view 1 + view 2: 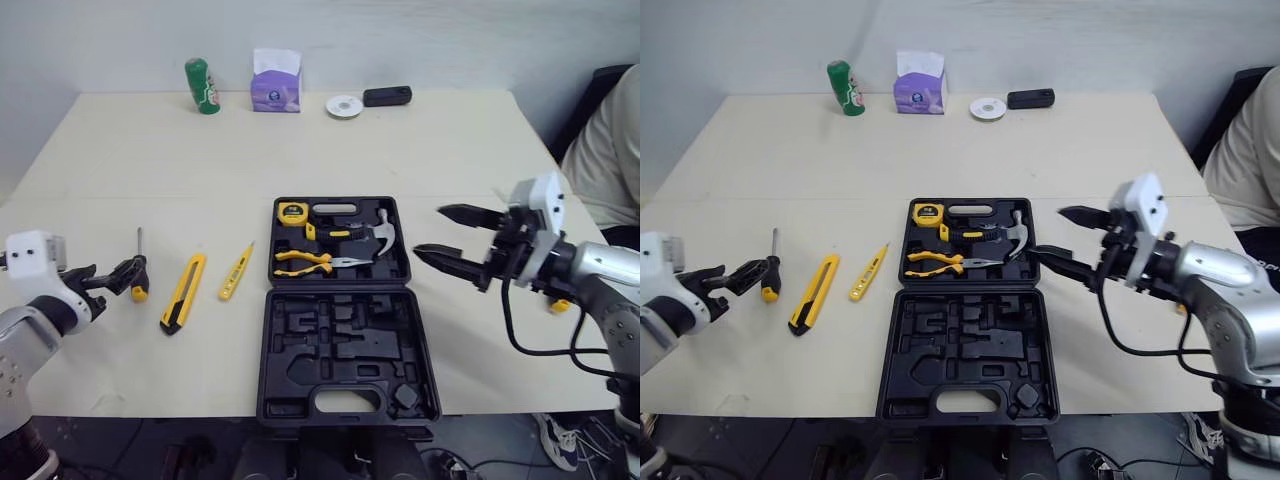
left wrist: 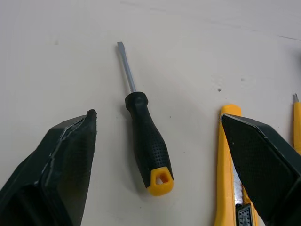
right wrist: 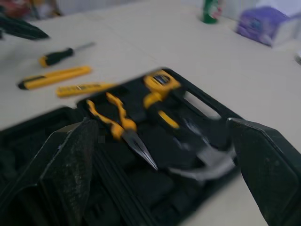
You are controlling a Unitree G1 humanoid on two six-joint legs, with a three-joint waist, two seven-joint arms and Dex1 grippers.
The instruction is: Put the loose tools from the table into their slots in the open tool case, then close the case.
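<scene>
Hovering the left hand (image 2: 156, 116), spread wide, above the screwdriver (image 2: 148, 146), risking snagging the neighbouring utility knife (image 2: 226, 160) when closing.

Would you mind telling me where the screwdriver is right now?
The screwdriver lies on the table's left side, right in front of the open left gripper, with the utility knife next to it.

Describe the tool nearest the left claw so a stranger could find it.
On the table, left of the open case, three loose tools lie in a row. The screwdriver is farthest from the case, by the left claw. Unlike the yellow knife and tester beside it, it has a black handle, yellow end and bare steel shaft.
</scene>
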